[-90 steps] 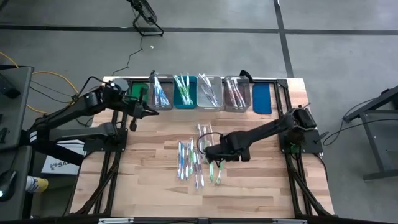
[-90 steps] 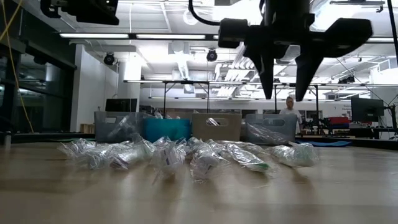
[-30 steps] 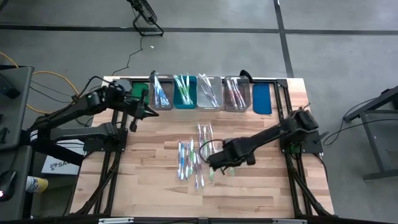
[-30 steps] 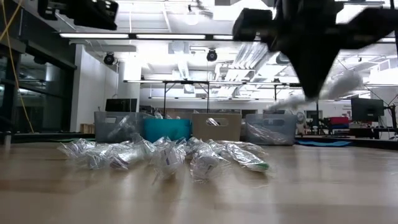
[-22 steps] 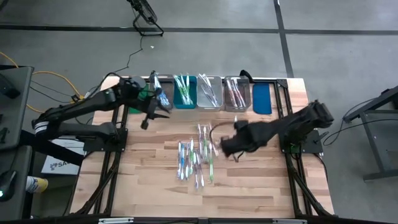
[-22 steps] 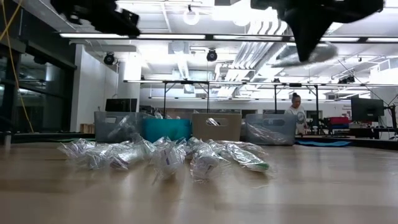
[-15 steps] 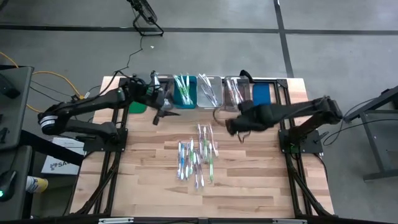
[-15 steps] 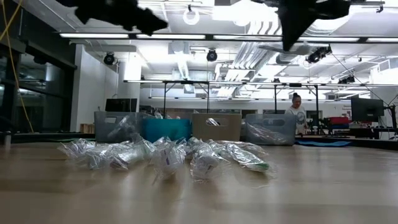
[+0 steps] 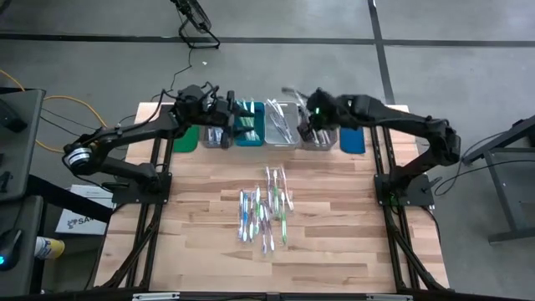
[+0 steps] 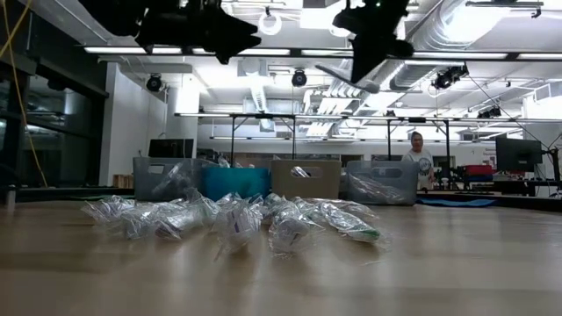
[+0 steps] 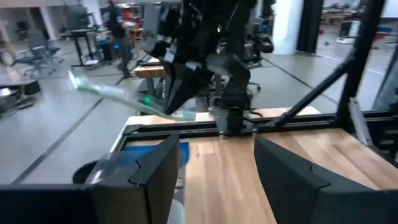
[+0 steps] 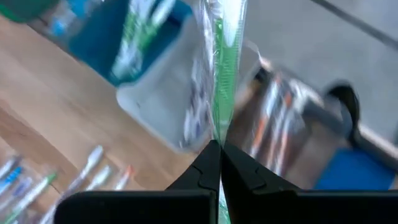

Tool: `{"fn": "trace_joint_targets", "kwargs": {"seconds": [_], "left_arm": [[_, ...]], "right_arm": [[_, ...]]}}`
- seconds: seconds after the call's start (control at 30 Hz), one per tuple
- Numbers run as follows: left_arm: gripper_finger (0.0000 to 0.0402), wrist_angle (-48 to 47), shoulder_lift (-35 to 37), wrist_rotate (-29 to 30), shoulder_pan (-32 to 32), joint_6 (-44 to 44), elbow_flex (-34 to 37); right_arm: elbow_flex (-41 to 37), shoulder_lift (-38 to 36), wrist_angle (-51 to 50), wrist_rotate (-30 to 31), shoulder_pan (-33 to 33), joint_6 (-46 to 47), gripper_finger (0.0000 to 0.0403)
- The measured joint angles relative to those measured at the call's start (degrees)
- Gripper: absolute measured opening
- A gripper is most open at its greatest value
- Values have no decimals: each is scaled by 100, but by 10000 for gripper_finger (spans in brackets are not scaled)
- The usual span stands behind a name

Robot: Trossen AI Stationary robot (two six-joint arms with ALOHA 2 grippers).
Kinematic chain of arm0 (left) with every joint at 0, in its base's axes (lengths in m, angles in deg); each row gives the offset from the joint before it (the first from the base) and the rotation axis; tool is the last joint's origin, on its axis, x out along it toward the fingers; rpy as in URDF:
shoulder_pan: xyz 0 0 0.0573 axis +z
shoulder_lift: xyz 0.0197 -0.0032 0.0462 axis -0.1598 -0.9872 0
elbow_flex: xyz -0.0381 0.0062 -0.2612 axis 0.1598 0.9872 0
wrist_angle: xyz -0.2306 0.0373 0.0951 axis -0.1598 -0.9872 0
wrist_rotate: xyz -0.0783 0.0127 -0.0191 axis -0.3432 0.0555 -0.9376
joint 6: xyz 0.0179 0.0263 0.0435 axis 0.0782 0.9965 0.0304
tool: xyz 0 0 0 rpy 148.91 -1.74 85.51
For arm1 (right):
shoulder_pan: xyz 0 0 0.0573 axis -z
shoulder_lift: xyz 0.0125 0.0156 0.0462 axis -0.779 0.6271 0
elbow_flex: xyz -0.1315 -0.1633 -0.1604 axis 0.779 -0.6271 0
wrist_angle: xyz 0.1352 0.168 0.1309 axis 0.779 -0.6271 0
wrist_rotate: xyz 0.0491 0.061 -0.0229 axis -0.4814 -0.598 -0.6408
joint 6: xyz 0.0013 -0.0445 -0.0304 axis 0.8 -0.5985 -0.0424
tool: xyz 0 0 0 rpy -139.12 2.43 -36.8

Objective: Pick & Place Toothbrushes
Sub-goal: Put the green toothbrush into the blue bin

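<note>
**Right claw holds a green toothbrush above the bins; left claw stands open over the back row**

From above, both arms reach to the far edge of the tabletop (image 9: pixel 334 251). The right claw (image 9: pixel 311 125) hangs over the clear bin (image 9: pixel 282 125) and the grey bin (image 9: pixel 318 134) beside it. The left claw (image 9: pixel 236 113) sits above the grey bin (image 9: pixel 216 134) and teal bin (image 9: pixel 249 130) at the row's left end. A green bin (image 9: pixel 185 138) and a flat blue bin (image 9: pixel 352 132) close the row at either side. Loose toothbrushes (image 9: pixel 266 207) lie clustered mid-tabletop, well apart from both claws.

The overhead camera does not resolve what the right claw carries. Its wrist camera does: the fingers (image 12: pixel 208 165) are pinched together on a wrapped green toothbrush (image 12: pixel 222 74), which stands up from them with the bins below.

The left wrist camera shows its own two fingers (image 11: pixel 149 171) set wide apart with nothing between them, and farther off the right claw (image 11: pixel 180 102) with the wrapped brush sticking out sideways.

The table-height camera adds the crinkled wrappers of the pile (image 10: pixel 237 219) in front of the bins, both arms as dark shapes overhead, and a person (image 10: pixel 418 158) standing in the room behind.
</note>
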Motion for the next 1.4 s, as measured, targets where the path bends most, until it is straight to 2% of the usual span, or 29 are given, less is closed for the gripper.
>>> {"fn": "trace_joint_targets", "kwargs": {"seconds": [0.17,0.33,0.47,0.63,0.8,0.93,1.2,1.4], "left_arm": [[205,106,-7,243,111,-118,0],[205,517,-7,581,96,-313,0],[205,593,-7,906,96,-489,0],[205,874,-7,1001,96,-749,0],[205,1172,-7,1055,96,-892,0],[205,1221,-4,1199,96,-938,0],[205,1224,-4,1143,96,-933,0],[203,1266,-4,977,96,-921,0]], "right_arm": [[0,20,1167,-1200,617,-1277,2],[0,214,2369,-2379,865,-2126,2],[0,331,3016,-2837,856,-2565,3],[-2,341,3442,-3277,858,-2986,3],[-2,341,3672,-3422,857,-3130,3],[7,484,4164,-3817,730,-3112,3],[-3,965,4850,-3680,394,-3027,3],[0,1023,4847,-3572,364,-2965,3]]}}
